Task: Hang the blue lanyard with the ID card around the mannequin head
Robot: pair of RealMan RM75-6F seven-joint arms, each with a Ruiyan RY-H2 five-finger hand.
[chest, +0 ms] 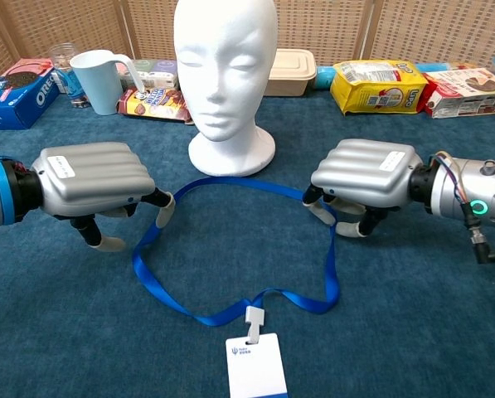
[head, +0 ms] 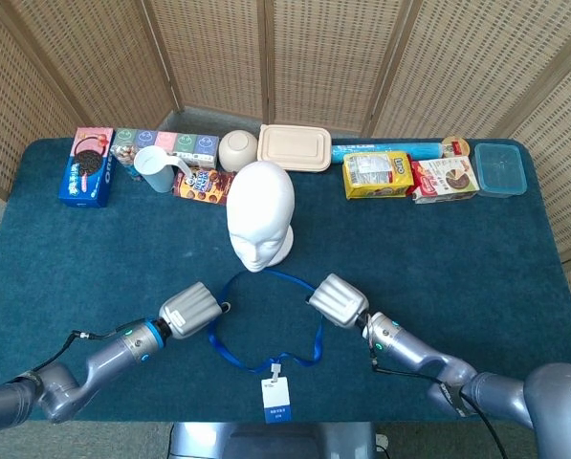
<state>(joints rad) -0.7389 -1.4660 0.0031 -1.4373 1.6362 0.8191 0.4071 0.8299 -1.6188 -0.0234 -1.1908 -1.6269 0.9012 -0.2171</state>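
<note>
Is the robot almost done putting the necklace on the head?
Not yet. The blue ribbon lanyard lies flat on the cloth before the white foam mannequin head. Both hands are at its sides: left robot hand, right robot hand. Gripping, lifting and looping remain.

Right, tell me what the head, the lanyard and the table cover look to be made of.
Head: likely foam or polystyrene; matte white with soft, rounded features, no shine.
Lanyard: flat woven fabric ribbon by the look, blue, lying limp and curling on itself, with a pale clip above the card.
Table cover: dark teal felt or short-pile carpet; fuzzy, non-reflective texture.
</note>
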